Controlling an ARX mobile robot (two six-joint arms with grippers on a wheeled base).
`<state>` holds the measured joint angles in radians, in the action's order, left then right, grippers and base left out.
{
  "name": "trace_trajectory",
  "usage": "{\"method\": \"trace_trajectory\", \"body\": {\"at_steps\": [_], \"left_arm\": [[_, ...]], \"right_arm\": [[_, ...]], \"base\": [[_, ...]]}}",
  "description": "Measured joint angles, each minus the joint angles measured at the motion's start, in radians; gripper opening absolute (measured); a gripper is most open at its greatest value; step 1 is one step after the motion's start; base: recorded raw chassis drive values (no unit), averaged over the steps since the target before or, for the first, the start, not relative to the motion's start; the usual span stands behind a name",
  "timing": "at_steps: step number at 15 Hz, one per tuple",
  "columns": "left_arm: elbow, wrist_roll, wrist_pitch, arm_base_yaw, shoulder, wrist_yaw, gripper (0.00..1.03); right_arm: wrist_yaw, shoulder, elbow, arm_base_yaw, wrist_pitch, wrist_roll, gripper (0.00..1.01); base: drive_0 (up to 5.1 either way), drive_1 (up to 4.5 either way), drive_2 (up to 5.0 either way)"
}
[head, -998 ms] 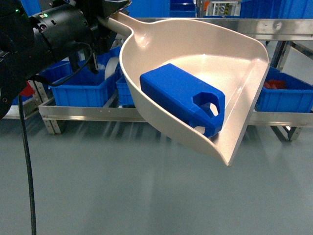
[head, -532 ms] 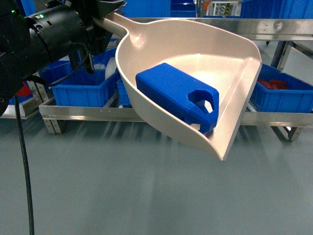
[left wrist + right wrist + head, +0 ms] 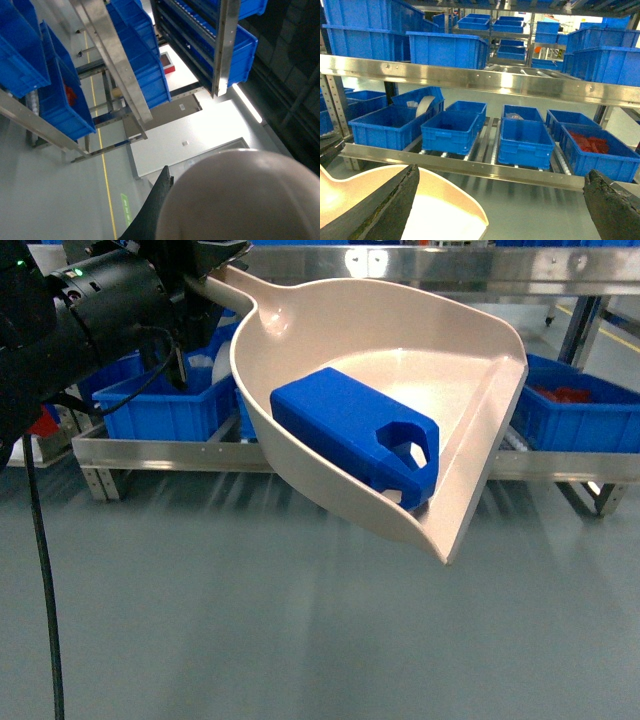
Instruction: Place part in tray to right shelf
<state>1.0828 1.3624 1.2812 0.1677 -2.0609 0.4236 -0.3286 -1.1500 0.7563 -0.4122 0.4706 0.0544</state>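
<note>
Blue crates (image 3: 160,405) (one holding red pieces) line the right shelf (image 3: 300,455)

Tray (image 3: 300,340) sits further toward 9 o'clock and slightly higher in the head view than a second ago; its front corner shifts from lower right toward centre. Part (image 3: 355,435) rides along with it, same spot against the tray's wall, now left of where it was. Shelf (image 3: 420,265) top rail rises higher in frame, crates (image 3: 160,410) move up too, so the view is tilting down or the base is moving.
</note>
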Motion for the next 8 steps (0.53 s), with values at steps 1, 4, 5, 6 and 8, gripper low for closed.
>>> {"method": "trace_trajectory", "body": {"at_steps": [1, 4, 5, 6, 8], "left_arm": [[0.000, 0.000, 0.000, 0.000, 0.000, 0.000, 0.12], [0.000, 0.000, -0.001, 0.000, 0.000, 0.000, 0.12], [0.000, 0.000, -0.001, 0.000, 0.000, 0.001, 0.12], [0.000, 0.000, 0.000, 0.000, 0.000, 0.000, 0.12], [0.000, 0.000, -0.001, 0.000, 0.000, 0.000, 0.12]], "right_arm": [[0.000, 0.000, 0.000, 0.000, 0.000, 0.000, 0.98], [0.000, 0.000, 0.000, 0.000, -0.002, 0.000, 0.98], [0.000, 0.000, 0.000, 0.000, -0.002, 0.000, 0.98], [0.000, 0.000, 0.000, 0.000, -0.002, 0.000, 0.98], [0.000, 0.000, 0.000, 0.000, -0.001, 0.000, 0.98]], "base": [[0.0, 0.00, 0.0], [0.0, 0.00, 0.0], [0.0, 0.00, 0.0], [0.0, 0.00, 0.0], [0.0, 0.00, 0.0]]}}
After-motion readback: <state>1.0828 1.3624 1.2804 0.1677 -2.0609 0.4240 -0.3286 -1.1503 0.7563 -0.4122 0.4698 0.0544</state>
